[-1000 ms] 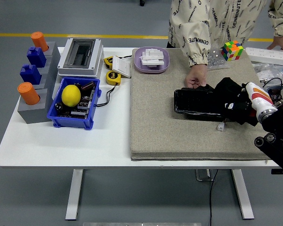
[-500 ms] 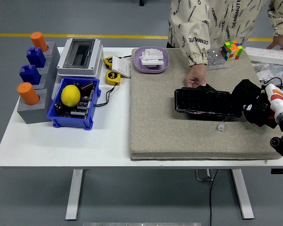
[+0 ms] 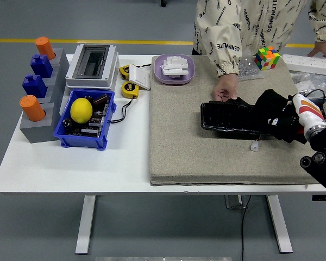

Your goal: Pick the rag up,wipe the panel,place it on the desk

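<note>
A black panel (image 3: 231, 117) lies on the grey felt mat (image 3: 195, 147), right of centre. My right hand (image 3: 285, 120) comes in from the right edge and is shut on a black rag (image 3: 273, 109), pressing it onto the panel's right end. A person's hand (image 3: 226, 89) rests on the panel's far left edge and holds it in place. My left arm is out of view.
A blue bin (image 3: 86, 119) with a yellow lemon (image 3: 81, 110), a grey electrical box (image 3: 92, 65) and blocks with orange and blue pegs (image 3: 38, 87) stand at the left. A purple tray (image 3: 175, 68), two tape measures (image 3: 130, 88) and a colour cube (image 3: 267, 58) sit at the back.
My right hand slid the rag right along the panel's end half a second ago, then came back left. The person's hand stayed put.
</note>
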{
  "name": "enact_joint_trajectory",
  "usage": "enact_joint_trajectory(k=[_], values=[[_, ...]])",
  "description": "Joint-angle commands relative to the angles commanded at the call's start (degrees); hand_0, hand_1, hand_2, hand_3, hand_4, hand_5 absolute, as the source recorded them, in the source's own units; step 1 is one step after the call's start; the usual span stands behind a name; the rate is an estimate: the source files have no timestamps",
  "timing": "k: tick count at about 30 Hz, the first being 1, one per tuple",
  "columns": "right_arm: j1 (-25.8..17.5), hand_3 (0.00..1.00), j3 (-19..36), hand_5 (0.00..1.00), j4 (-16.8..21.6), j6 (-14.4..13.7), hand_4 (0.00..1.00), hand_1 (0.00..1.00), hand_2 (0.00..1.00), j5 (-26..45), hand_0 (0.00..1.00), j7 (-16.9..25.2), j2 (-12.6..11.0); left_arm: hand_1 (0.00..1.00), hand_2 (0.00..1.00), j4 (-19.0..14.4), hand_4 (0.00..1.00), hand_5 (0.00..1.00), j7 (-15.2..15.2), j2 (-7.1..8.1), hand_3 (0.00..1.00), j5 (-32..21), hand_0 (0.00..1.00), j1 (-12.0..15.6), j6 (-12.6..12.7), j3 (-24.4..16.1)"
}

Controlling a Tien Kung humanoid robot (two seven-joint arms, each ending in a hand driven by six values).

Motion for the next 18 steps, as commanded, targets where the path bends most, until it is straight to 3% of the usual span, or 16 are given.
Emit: enact_joint_trajectory(k=[18], values=[[4.44, 0.478, -8.63, 0.161, -0.69, -0.38, 0.964, 0.408, 0.44, 1.48, 0.287, 0.45, 8.66, 0.642, 0.656, 0.03, 0.629, 0.443, 0.02, 0.23, 0.561, -0.09, 0.607, 0.04, 0.01, 0.41]])
